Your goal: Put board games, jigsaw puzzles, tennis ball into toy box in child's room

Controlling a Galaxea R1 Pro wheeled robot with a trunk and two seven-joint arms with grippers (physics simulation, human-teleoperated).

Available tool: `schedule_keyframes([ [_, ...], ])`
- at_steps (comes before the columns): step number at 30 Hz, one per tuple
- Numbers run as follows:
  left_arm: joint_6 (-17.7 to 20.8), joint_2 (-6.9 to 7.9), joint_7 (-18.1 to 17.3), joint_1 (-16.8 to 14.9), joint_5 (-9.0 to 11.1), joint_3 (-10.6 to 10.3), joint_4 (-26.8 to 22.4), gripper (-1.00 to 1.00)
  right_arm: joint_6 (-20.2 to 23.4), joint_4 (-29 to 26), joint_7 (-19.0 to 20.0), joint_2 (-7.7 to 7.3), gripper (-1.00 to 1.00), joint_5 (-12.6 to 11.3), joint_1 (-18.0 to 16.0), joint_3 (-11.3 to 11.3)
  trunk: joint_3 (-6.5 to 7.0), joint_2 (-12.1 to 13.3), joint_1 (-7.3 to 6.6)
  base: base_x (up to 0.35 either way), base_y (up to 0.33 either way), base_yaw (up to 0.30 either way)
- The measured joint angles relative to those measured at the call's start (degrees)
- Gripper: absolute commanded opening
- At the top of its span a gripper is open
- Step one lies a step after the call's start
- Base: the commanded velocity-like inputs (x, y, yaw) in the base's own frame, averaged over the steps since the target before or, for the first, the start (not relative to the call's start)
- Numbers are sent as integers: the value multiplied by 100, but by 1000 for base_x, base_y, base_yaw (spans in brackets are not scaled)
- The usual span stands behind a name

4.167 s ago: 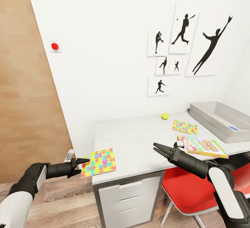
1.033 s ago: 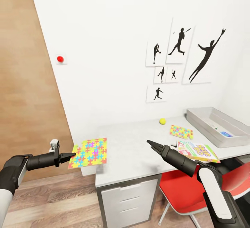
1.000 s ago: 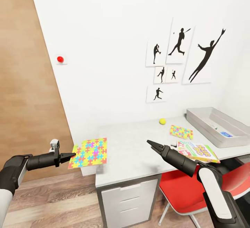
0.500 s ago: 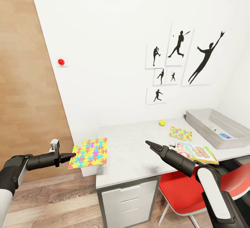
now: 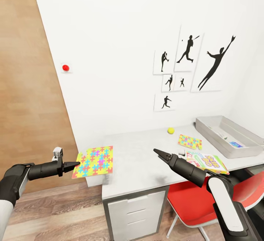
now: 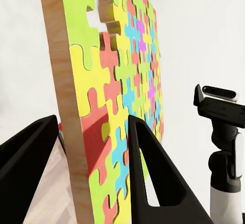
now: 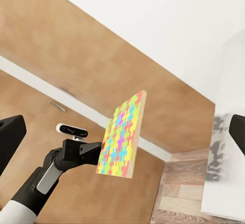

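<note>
My left gripper (image 5: 76, 165) is shut on the edge of a jigsaw puzzle (image 5: 94, 161) and holds it in the air just off the left end of the table (image 5: 139, 167). In the left wrist view the black fingers (image 6: 148, 168) clamp the puzzle (image 6: 122, 75) by its tan edge. My right gripper (image 5: 157, 153) hovers open over the table's front, its fingers (image 7: 10, 142) wide apart. The second puzzle (image 5: 190, 141), the tennis ball (image 5: 171, 130) and a yellow, green and white board game (image 5: 205, 160) lie on the table. The toy box (image 5: 220, 132) stands at the right end. The bed is out of view.
A red chair (image 5: 190, 200) is pushed under the table beside white drawers (image 5: 135, 211). A wood-panelled surface (image 5: 25, 87) rises at the left. Something small and blue (image 5: 236, 144) lies in the toy box. Black silhouette pictures (image 5: 190, 65) hang on the wall.
Four seconds ago the puzzle lay on the table's corner; it now hangs off the left end in my left gripper. Over the last second only the view drifted slightly.
</note>
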Motion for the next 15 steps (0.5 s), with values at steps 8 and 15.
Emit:
schedule_keyframes([
  [8,-3,4,-1,0,1,-1,0,-100,-7,0,-15,3,100,1,0,-1,144,321,-176,-161,0,0],
  [15,-5,32,0,-1,19,4,1,-100,-8,-3,-1,3,100,0,2,-10,273,603,-332,-9,0,-93],
])
